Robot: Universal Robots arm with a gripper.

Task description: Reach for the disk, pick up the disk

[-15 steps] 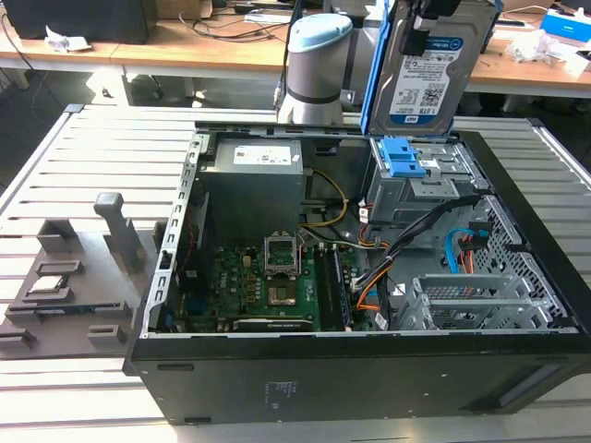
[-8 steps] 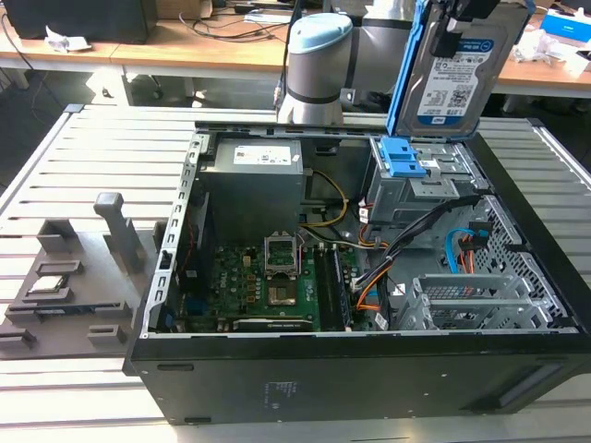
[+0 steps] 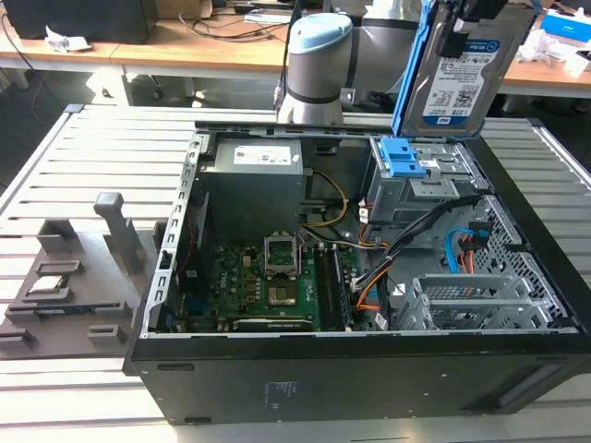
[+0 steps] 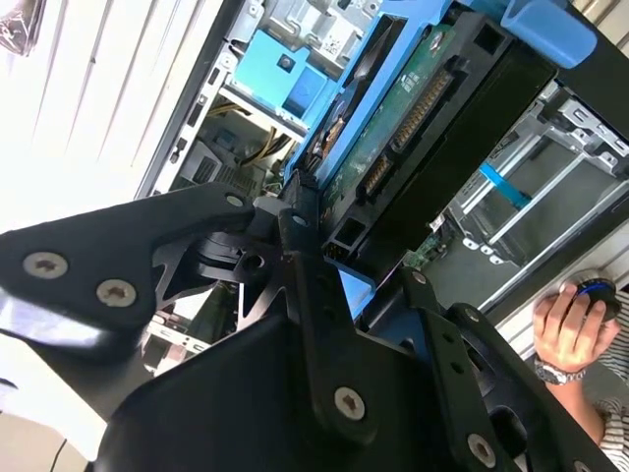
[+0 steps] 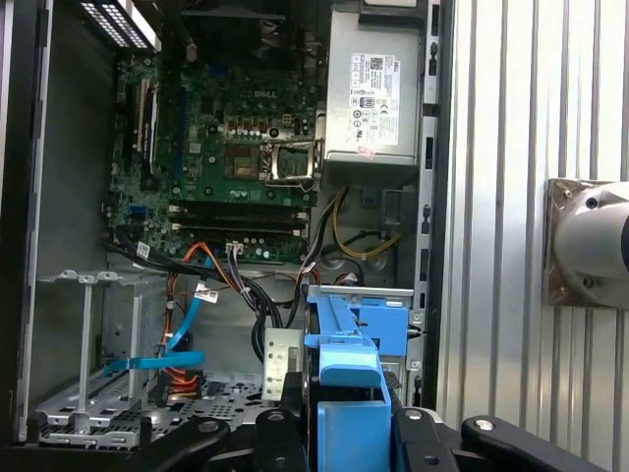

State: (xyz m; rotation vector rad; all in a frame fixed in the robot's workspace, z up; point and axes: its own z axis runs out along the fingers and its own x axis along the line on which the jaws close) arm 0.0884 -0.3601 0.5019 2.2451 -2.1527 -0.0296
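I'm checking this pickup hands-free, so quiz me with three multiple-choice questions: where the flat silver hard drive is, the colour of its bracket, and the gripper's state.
1. Where is the flat silver rectangular hard drive?
A. raised above the open black computer case
B. lying on the motherboard
C. on the slatted table

2. What colour is the plastic bracket framing it?
A. red
B. blue
C. yellow

3. The black gripper is:
A. open
B. shut on the hard drive
C. shut on a cable

Answers: 1 A, in the exterior view it hangs in the air over the case. 2 B, blue edges run along its sides. 3 B, in the second wrist view it clamps the drive's end.
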